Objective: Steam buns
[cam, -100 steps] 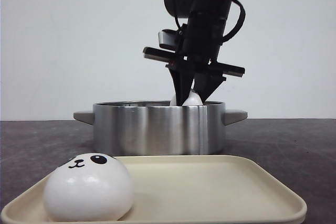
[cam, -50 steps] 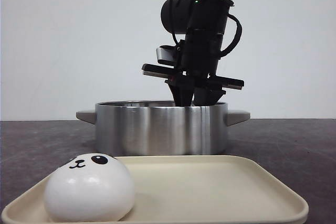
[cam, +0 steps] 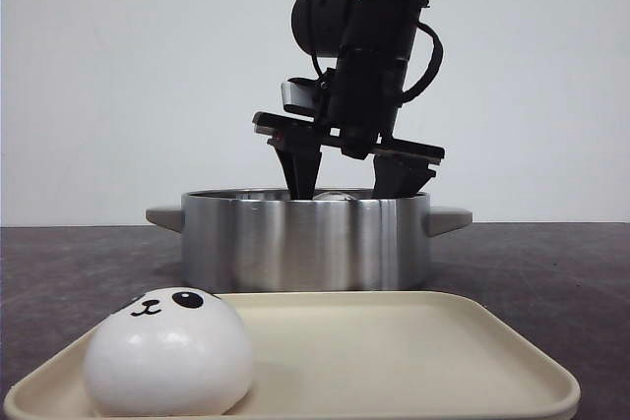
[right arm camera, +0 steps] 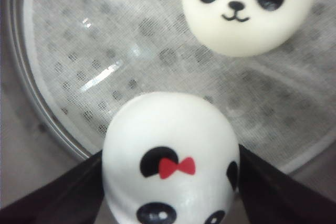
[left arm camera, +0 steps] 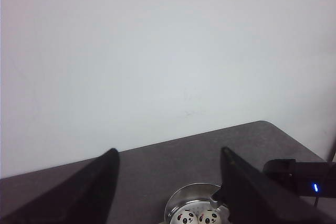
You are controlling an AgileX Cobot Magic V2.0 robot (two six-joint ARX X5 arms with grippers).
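The right gripper (cam: 349,176) stands over the steamer pot (cam: 305,241), its jaws spread apart with the fingertips inside it below the rim. Between the fingers, the right wrist view shows a bun with a red bow (right arm camera: 170,158) sitting on the perforated cloth liner (right arm camera: 94,51); dark finger edges flank it on both sides, apparently not pressing it, so the jaws read as released around it rather than grasping. Just beyond the jaws lies a second bun (right arm camera: 244,9), face up on the same liner, with the edge of a third at the frame's margin. The spacing suggests each bun is set apart so steam can pass. Nearer the camera than the jaws, outside the pot, a cream tray (cam: 413,351) carries one remaining bun (cam: 167,351), presumably next to be moved. The left gripper (left arm camera: 168,187) hangs high and well away, jaws parted and empty, looking down on the pot from afar.
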